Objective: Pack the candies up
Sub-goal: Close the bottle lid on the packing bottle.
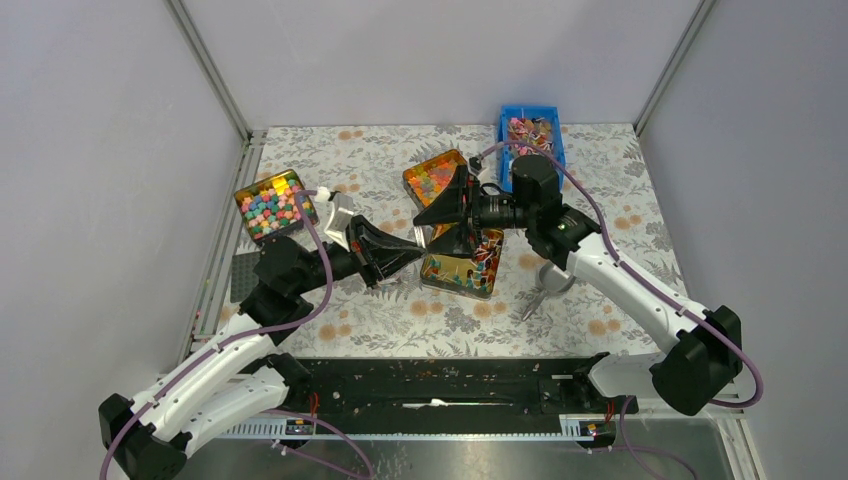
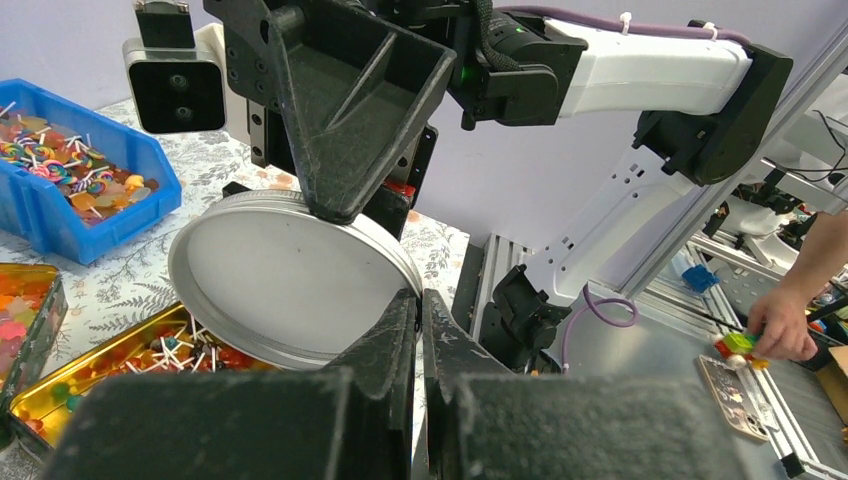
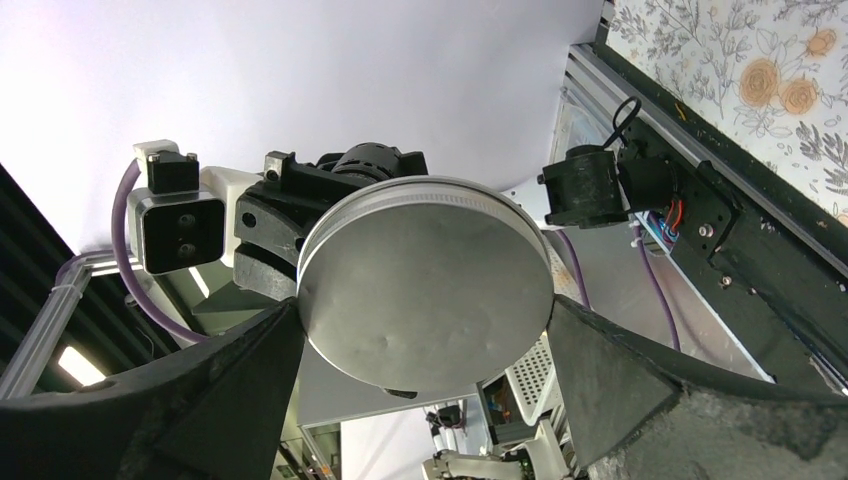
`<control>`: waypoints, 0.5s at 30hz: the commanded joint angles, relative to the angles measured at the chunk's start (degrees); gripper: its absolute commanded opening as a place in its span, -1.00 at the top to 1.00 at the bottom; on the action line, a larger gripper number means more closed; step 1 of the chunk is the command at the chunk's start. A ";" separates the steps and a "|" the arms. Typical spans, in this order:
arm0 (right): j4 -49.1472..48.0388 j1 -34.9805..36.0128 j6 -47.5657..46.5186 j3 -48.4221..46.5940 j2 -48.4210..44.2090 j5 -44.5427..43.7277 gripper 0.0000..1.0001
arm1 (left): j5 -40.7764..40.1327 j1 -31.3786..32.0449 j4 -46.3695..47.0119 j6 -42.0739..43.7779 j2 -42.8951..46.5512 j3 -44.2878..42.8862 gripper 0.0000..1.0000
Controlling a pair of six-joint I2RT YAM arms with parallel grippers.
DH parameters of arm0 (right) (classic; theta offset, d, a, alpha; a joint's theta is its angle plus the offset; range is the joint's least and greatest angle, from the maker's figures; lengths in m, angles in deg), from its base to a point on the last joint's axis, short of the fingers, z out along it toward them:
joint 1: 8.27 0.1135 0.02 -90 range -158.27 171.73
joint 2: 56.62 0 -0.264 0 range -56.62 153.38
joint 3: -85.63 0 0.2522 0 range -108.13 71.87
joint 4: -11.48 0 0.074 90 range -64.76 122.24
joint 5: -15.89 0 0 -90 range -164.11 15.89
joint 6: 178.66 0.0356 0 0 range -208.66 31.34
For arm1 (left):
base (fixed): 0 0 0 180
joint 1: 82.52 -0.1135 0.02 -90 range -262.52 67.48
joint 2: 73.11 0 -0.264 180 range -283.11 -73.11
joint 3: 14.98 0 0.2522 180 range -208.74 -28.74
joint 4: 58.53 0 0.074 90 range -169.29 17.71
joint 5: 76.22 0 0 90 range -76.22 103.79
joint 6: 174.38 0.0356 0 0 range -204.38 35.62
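The candies fill a gold tin at mid-table, and their white sticks show under the lid in the left wrist view. Above that tin a round silver lid stands tilted on edge between both grippers. My left gripper is shut on the lid's near rim. My right gripper spans the lid at its widest, one finger touching the rim on each side. From above, the right gripper meets the left gripper tip to tip.
A blue bin of mixed sweets sits at the back. A tin of orange-yellow-green pieces lies behind the grippers, a tin of cube sweets at the left with a silver piece beside it. A person's hand is off-table.
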 commanded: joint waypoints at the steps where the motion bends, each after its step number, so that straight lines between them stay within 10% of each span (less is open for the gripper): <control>1: -3.91 0.71 1.32 -0.05 -0.32 -1.74 -0.87 | 1.41 -0.03 4.91 -0.19 0.88 -1.49 1.00; 6: -2.12 0.68 -0.20 0.20 -0.50 -1.53 -0.74 | -0.21 -0.04 3.28 0.31 1.12 -1.41 0.99; 15: 5.21 0.70 -6.35 -0.83 -0.18 -1.84 -0.72 | -6.95 -0.04 -4.92 2.54 2.05 -1.58 -0.66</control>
